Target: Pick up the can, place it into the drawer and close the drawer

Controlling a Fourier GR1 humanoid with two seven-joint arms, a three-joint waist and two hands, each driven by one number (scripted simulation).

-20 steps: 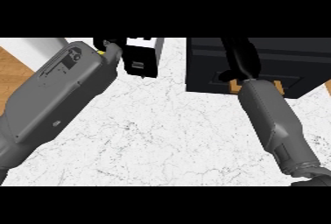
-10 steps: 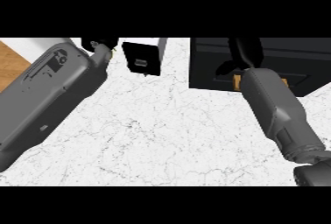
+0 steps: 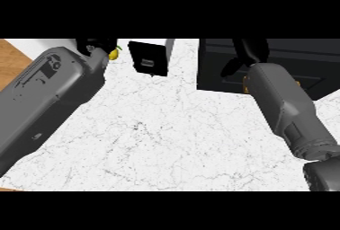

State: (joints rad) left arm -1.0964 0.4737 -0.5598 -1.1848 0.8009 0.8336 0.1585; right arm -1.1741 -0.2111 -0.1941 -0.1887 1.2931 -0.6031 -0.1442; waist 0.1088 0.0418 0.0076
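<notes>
The black drawer (image 3: 299, 58) stands shut at the top right of the counter. My right hand (image 3: 244, 50) hangs in front of its dark front panel, fingers stretched toward the far edge and thumb spread to the left, with nothing in it. A small orange-tan sliver (image 3: 245, 84), one end of the drawer's handle, shows at the left of my right wrist; the forearm hides the middle of it. My left hand (image 3: 95, 45) is at the top left, cut off by the view's edge.
A black box with a white side (image 3: 149, 58) stands at the top middle. A small yellow-green thing (image 3: 114, 53) sits just right of my left hand. Wooden floor (image 3: 15, 56) shows past the counter's left edge. White marble (image 3: 172, 134) fills the middle.
My right forearm has pushed further over the drawer, past the orange sliver, which stayed where it was. The left forearm has swung a little to the left.
</notes>
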